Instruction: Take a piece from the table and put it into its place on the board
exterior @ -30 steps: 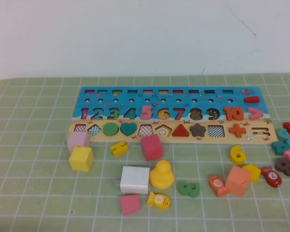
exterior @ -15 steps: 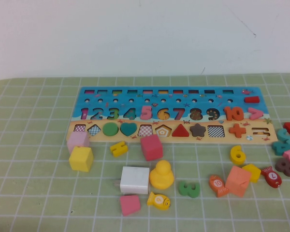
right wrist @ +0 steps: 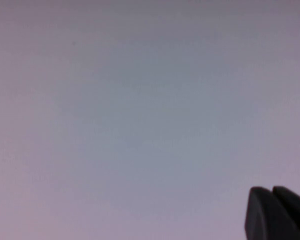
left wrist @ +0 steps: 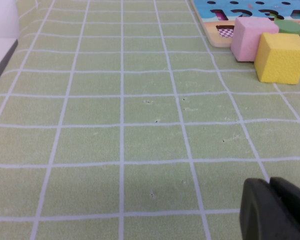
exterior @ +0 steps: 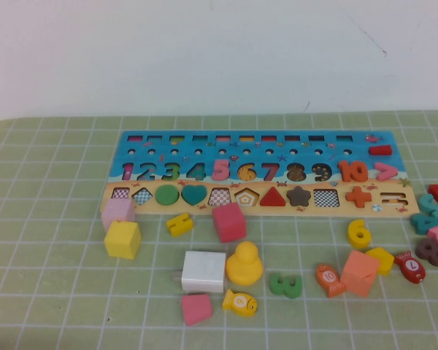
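1. The yellow numeral 6 (exterior: pixel 358 233) is seen lying flat on the counter (exterior: pixel 51 292), just near of the right part of the board (exterior: pixel 259 146) and apart from it.
2. A green numeral 3 (exterior: pixel 285 285) is found further near and to the left; an orange block (exterior: pixel 360 273) lies near of the 6.
3. The left gripper (left wrist: pixel 271 206) is held low over bare mat at the counter's left, jaws closed together on nothing.
4. The right gripper (right wrist: pixel 273 212) is shown against a blank grey background, jaws together and empty.
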